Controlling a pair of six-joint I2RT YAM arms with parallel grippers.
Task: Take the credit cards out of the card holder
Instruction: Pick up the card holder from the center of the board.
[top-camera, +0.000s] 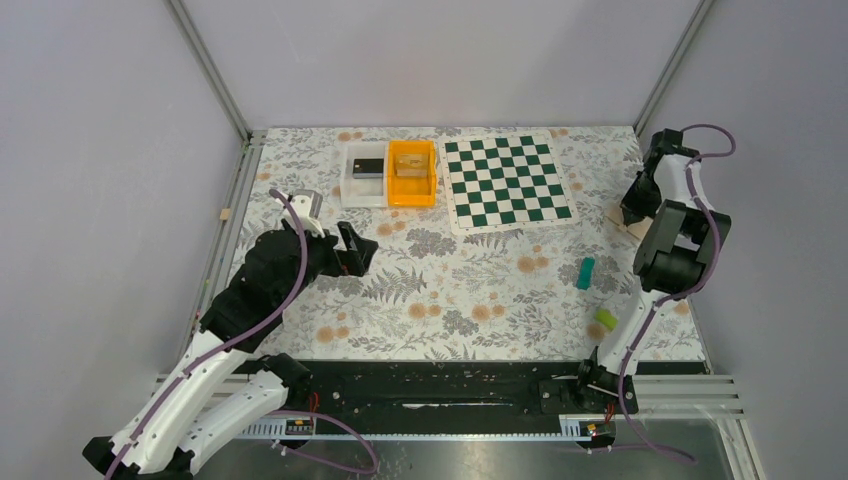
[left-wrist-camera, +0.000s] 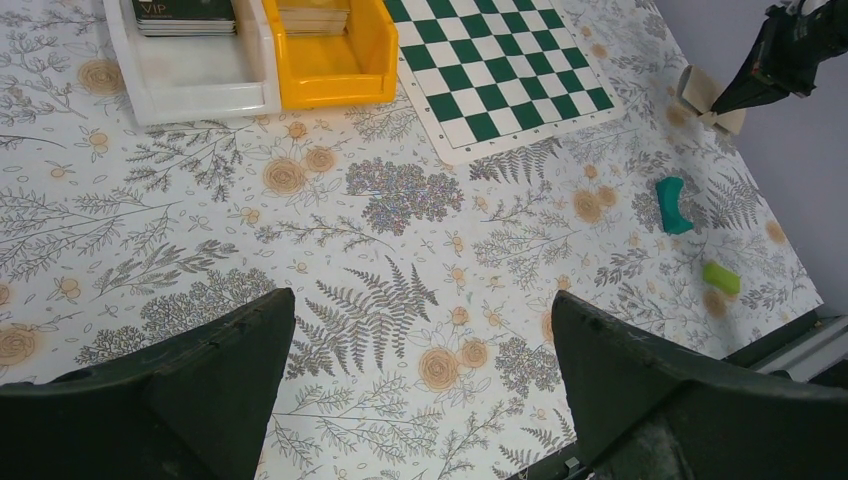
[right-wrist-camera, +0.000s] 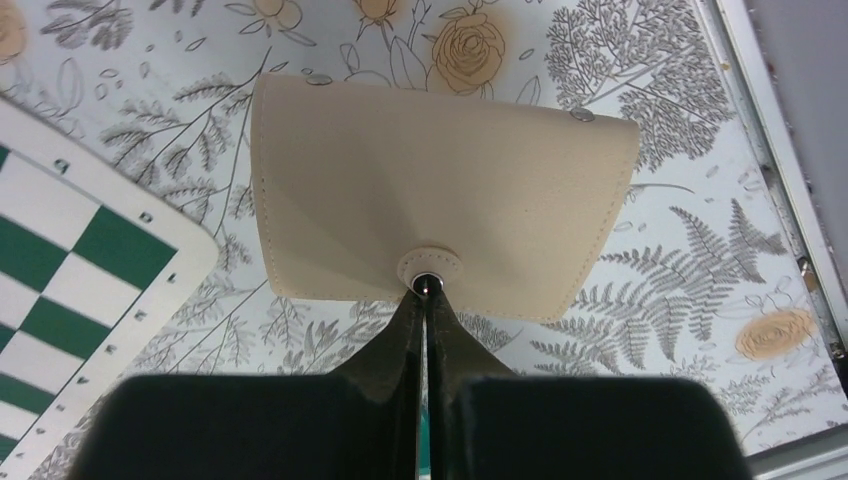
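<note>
Left wrist: card (left-wrist-camera: 185, 12) reads "VIP".

Right arm (top-camera: 668, 258), jaws shut (left arm (top-camera: 262, 285), jaws wide).

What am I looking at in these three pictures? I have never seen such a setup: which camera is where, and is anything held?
Two robot arms are bolted at the near edge of a table with a floral cloth. The top view looks down from behind them; the other two come from a camera on each wrist, so each shows its own fingers. On the table lie a white tray and an orange bin, both holding cards, a chessboard mat, a teal block and a green block. The left gripper is wide open and holds nothing. The right gripper is shut on the edge of the beige card holder, at its snap button.
</note>
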